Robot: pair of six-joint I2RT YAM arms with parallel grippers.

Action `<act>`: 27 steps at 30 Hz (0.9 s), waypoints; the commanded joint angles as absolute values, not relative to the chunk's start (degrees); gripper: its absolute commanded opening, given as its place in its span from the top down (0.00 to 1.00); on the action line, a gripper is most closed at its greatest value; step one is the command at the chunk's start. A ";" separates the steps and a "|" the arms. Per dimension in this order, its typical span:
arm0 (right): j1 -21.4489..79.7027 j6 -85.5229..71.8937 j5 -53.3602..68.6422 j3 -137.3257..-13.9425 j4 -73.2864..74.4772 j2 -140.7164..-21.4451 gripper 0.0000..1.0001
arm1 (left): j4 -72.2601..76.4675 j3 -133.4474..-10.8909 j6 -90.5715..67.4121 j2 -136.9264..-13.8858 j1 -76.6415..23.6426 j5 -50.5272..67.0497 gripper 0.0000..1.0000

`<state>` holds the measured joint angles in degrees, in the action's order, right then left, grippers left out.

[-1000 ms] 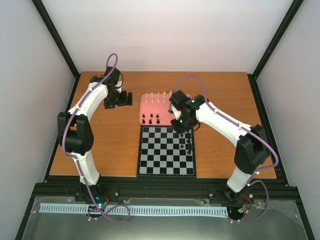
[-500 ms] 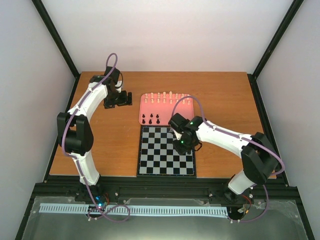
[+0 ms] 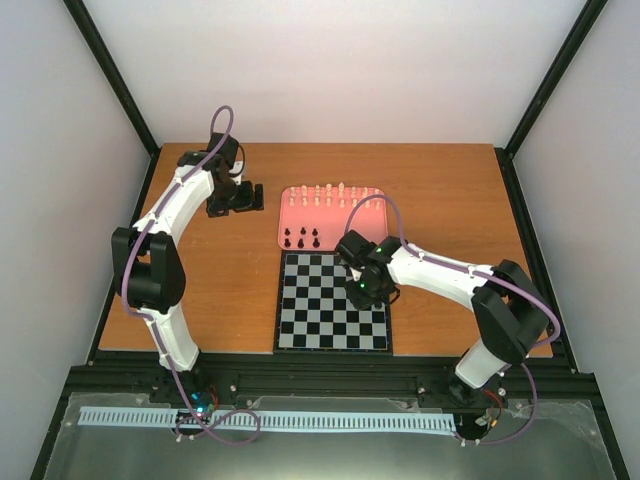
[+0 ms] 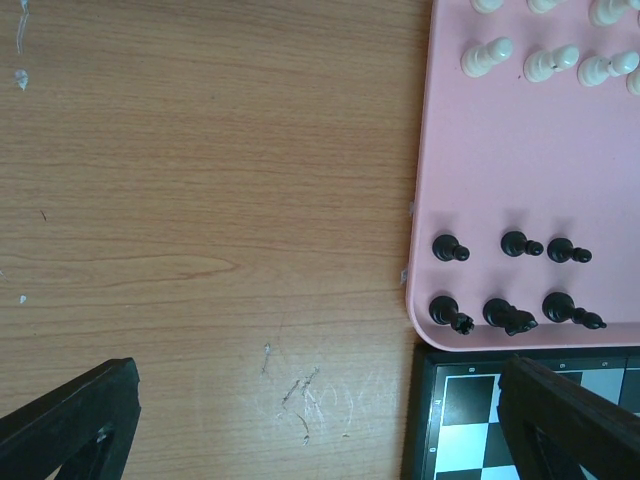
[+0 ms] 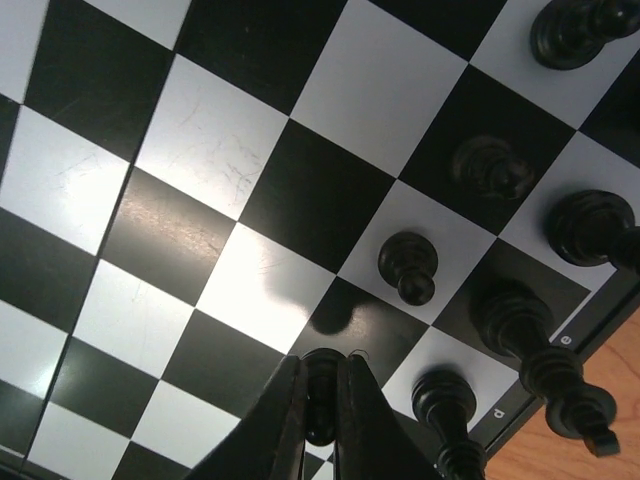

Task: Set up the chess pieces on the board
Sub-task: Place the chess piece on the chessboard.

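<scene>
Right wrist: my right end effector (image 5: 322, 375) pinched narrow on a small black pawn (image 5: 320, 420).
Pawn upright, hanging over the black-and-white checked chessboard (image 5: 220, 140); square straight below looks free, beside standing black pieces (image 5: 408, 266).
</scene>
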<state>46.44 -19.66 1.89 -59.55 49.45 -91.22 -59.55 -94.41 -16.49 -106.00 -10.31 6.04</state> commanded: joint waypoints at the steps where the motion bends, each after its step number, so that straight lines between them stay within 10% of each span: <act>1: 46.58 -21.48 0.40 -59.03 49.18 -92.72 0.96 | -58.54 -94.53 -17.14 -104.24 -10.28 6.29 0.00; 27: 45.29 -20.77 0.55 -59.23 48.92 -95.42 0.91 | -58.73 -94.57 -16.92 -104.68 -10.28 5.98 0.00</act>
<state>45.67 -20.84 0.89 -59.09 49.45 -94.54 -59.44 -94.21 -16.51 -106.00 -10.31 6.02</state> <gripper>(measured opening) 0.082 0.999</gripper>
